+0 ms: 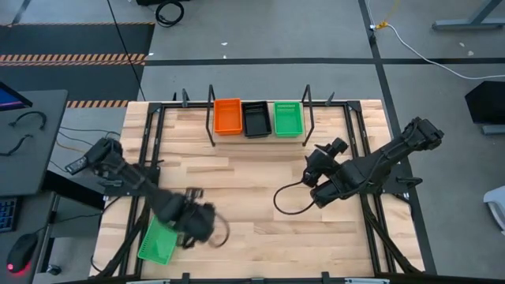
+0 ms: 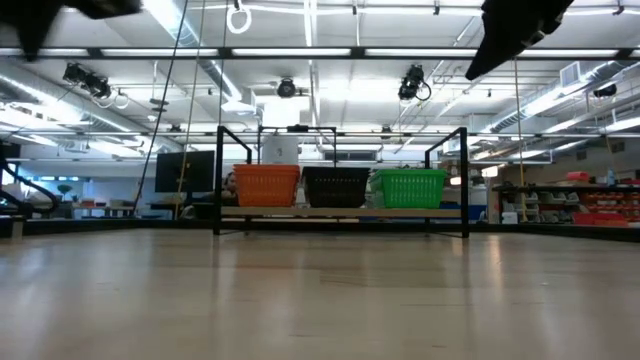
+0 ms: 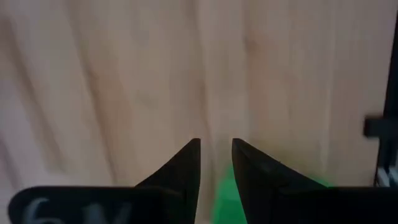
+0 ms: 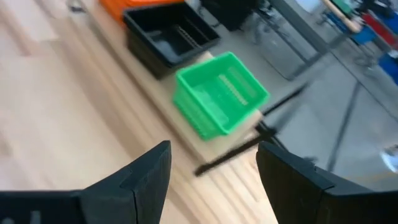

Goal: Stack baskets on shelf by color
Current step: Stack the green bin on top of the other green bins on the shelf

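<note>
At the near left corner of the table (image 1: 260, 197), the left gripper (image 1: 192, 229) hangs over a loose green basket (image 1: 158, 241). Its fingers (image 3: 186, 168) stand close together with a sliver of green between them in the left wrist view, but the basket lies below them and they hold nothing. A rim grip would suit carrying the basket to the far side.

On the shelf (image 1: 260, 139) at the far edge, three piles stand in a row: the orange basket (image 1: 227, 116), then the black basket (image 1: 255, 119), then the shelf's green basket (image 1: 288, 118). One column per colour explains the spacing; the loose green one would belong on the rightmost pile.

Further right, the right gripper (image 1: 317, 162) hovers over bare table with its jaws spread wide and nothing between them, facing the shelf as if waiting.

Pale markings show on the left wrist housing, but they cannot be read.
</note>
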`<state>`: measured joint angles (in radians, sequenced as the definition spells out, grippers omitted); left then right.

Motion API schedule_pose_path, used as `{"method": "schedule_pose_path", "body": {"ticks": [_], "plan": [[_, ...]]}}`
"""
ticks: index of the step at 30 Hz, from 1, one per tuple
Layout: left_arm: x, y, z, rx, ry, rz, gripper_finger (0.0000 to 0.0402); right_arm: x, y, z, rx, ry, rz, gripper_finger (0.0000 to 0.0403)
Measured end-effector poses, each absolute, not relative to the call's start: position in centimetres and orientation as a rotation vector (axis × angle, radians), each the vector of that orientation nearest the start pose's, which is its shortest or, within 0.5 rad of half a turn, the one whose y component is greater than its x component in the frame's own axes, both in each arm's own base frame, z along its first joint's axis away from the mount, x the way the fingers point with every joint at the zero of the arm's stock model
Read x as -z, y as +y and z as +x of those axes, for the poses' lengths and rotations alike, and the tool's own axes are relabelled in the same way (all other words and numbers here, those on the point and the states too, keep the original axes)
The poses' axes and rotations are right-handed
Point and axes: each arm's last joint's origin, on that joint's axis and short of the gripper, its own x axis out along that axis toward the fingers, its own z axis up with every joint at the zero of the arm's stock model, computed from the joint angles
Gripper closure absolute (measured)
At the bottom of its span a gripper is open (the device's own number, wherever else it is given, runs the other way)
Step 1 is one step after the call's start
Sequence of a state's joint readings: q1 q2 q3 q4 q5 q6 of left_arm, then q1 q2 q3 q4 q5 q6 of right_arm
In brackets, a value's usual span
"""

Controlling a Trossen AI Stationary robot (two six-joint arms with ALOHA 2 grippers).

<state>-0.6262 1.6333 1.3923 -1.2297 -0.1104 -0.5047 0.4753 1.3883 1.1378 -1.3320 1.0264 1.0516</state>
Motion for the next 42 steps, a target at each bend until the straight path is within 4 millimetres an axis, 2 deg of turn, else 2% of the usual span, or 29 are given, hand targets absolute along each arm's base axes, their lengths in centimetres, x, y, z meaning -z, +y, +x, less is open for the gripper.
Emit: {"method": "schedule_pose_path", "body": {"ticks": [4,11,22,26,33,42], "plan": [[-25.4,-19.8,21.7,0.028,1.443,0.129,0.0302,-27.7,8.9,21.6,0.831,0.726,-0.162,0.0161],[-23.6,-22.3,18.1,-0.035,1.488,0.047,0.0299,-27.7,10.4,22.0,0.721,0.722,-0.115,0.0161],[-23.6,-27.1,13.1,0.022,1.537,-0.226,0.0298,-27.7,10.9,22.0,0.695,0.707,-0.091,0.0161],[-22.8,-28.4,11.8,0.012,1.548,-0.229,0.0298,-27.8,11.0,22.2,0.693,0.696,-0.077,0.0161],[-19.6,-29.9,11.7,-0.015,1.588,-0.114,0.0289,-27.9,11.2,22.5,0.681,0.671,-0.048,0.0161],[-17.5,-30.1,12.5,-0.037,1.593,-0.028,0.022,-27.9,11.3,22.6,0.66,0.68,-0.023,0.0161]]}}
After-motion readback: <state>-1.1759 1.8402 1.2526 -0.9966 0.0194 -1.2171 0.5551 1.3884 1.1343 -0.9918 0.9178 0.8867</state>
